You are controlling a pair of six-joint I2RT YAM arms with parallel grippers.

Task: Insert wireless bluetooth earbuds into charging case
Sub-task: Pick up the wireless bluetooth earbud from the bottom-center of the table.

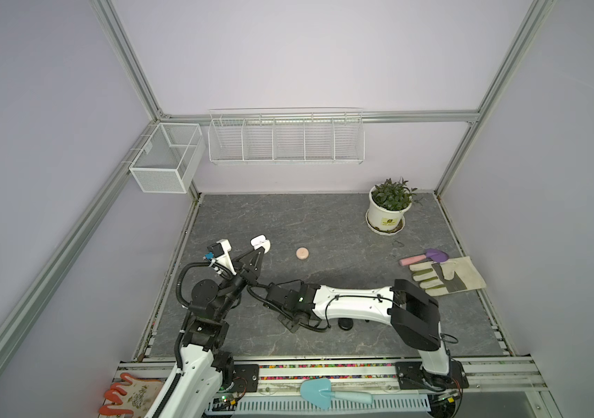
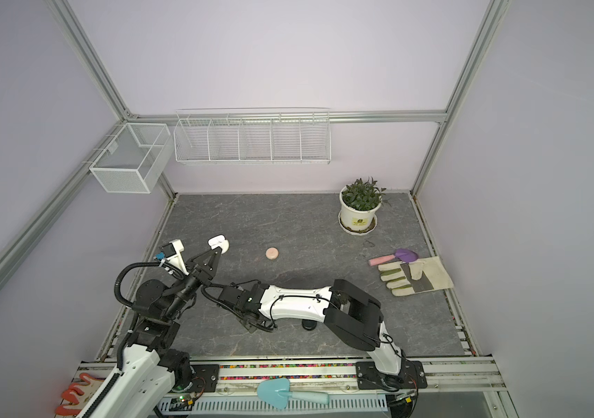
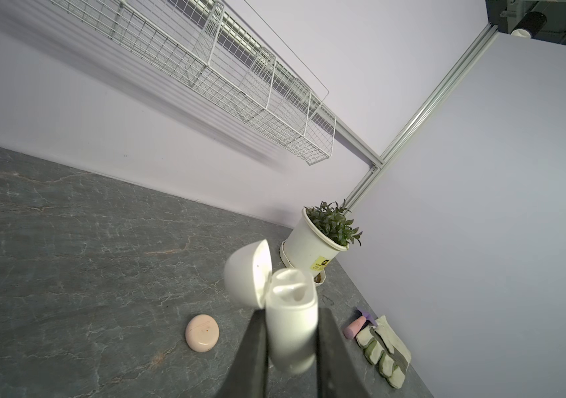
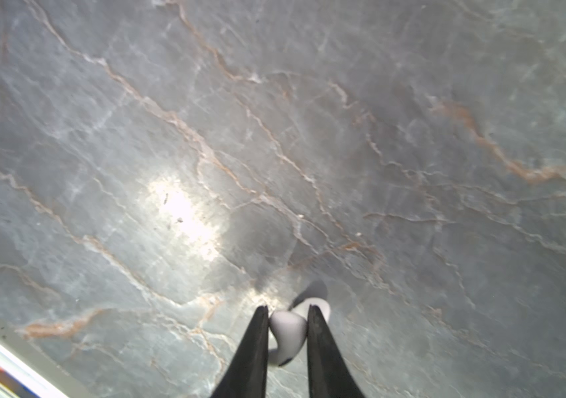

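**Earbud pinched, case held open: next, mate them**

In both top views, the left pincer [image 1: 260, 249] grips the white case [image 1: 259, 241] at the counter's [image 1: 324, 217] left side. The right pincer is hidden under its arm.

Left wrist: jaws clamp the case body, lid [image 3: 249, 272] open, sockets blurred.

Right wrist: the right pincer [image 4: 287, 308] pinches a white earbud [image 4: 288, 329] low over the counter.

Best move: lift, align the stem with a socket, lower straight.
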